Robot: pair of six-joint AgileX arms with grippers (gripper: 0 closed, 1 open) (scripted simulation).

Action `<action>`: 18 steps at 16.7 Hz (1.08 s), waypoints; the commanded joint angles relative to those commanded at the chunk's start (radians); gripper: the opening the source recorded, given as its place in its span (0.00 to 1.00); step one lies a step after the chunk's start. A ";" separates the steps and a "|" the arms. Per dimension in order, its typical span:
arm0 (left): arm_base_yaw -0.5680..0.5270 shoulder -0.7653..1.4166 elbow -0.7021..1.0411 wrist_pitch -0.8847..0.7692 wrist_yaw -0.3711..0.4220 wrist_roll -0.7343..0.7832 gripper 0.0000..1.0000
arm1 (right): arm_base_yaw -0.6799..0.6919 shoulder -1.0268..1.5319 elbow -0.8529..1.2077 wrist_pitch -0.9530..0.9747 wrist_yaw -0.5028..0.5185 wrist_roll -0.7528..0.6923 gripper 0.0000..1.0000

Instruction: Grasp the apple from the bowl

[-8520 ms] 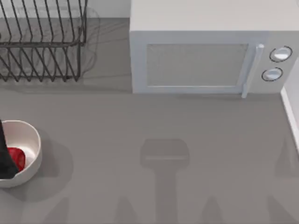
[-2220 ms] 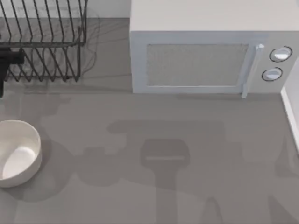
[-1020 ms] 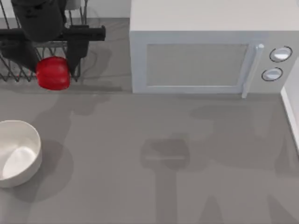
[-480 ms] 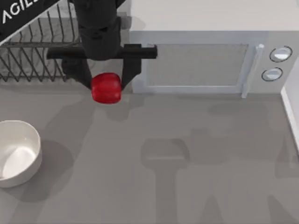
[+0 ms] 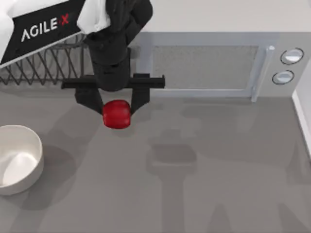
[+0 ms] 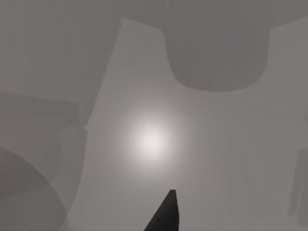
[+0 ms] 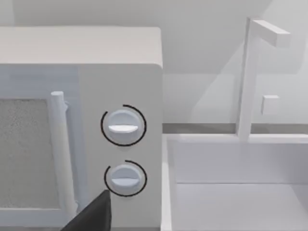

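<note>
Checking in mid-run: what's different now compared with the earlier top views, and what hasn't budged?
The apple left the bowl: the left gripper took it, jaws shut on it, and carried it rightward from beside the dish rack to in front of the microwave, over the table. Bowl, microwave and rack stayed put.

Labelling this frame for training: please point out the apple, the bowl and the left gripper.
apple (image 5: 116,114), top view, middle of its red skin.
bowl (image 5: 35,141), top view, right rim.
left gripper (image 5: 115,108), top view, between its fingertips.

Bowl (image 5: 19,158) cut by left edge; dish rack (image 5: 43,73) partly behind left arm.
</note>
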 joint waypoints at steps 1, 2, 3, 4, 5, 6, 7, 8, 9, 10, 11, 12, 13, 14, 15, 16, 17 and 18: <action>0.000 0.003 -0.046 0.049 0.000 0.000 0.00 | 0.000 0.000 0.000 0.000 0.000 0.000 1.00; 0.000 0.006 -0.084 0.088 0.000 0.000 0.00 | 0.000 0.000 0.000 0.000 0.000 0.000 1.00; 0.000 0.009 -0.112 0.116 0.000 0.000 0.00 | 0.000 0.000 0.000 0.000 0.000 0.000 1.00; -0.001 0.012 -0.129 0.134 0.000 0.000 0.00 | 0.000 0.000 0.000 0.000 0.000 0.000 1.00; -0.001 0.013 -0.137 0.141 0.000 0.000 0.00 | 0.000 0.000 0.000 0.000 0.000 0.000 1.00; -0.001 0.013 -0.137 0.141 0.000 0.000 0.00 | 0.000 0.000 0.000 0.000 0.000 0.000 1.00; -0.001 0.013 -0.137 0.141 0.000 0.000 0.00 | 0.000 0.000 0.000 0.000 0.000 0.000 1.00; -0.001 0.013 -0.137 0.141 0.000 0.000 0.00 | 0.000 0.000 0.000 0.000 0.000 0.000 1.00; -0.001 0.013 -0.137 0.141 0.000 0.000 0.08 | 0.000 0.000 0.000 0.000 0.000 0.000 1.00; -0.001 0.013 -0.137 0.141 0.000 0.000 0.15 | 0.000 0.000 0.000 0.000 0.000 0.000 1.00; -0.001 0.013 -0.137 0.141 0.000 0.000 0.23 | 0.000 0.000 0.000 0.000 0.000 0.000 1.00; -0.001 0.013 -0.137 0.141 0.000 0.000 0.30 | 0.000 0.000 0.000 0.000 0.000 0.000 1.00; -0.001 0.013 -0.137 0.141 0.000 0.000 0.38 | 0.000 0.000 0.000 0.000 0.000 0.000 1.00; -0.001 0.013 -0.137 0.141 0.000 0.000 0.45 | 0.000 0.000 0.000 0.000 0.000 0.000 1.00; -0.001 0.013 -0.137 0.141 0.000 0.000 0.53 | 0.000 0.000 0.000 0.000 0.000 0.000 1.00; -0.001 0.013 -0.137 0.141 0.000 0.000 0.60 | 0.000 0.000 0.000 0.000 0.000 0.000 1.00; -0.001 0.013 -0.137 0.141 0.000 0.000 0.68 | 0.000 0.000 0.000 0.000 0.000 0.000 1.00; -0.001 0.013 -0.137 0.141 0.000 0.000 0.75 | 0.000 0.000 0.000 0.000 0.000 0.000 1.00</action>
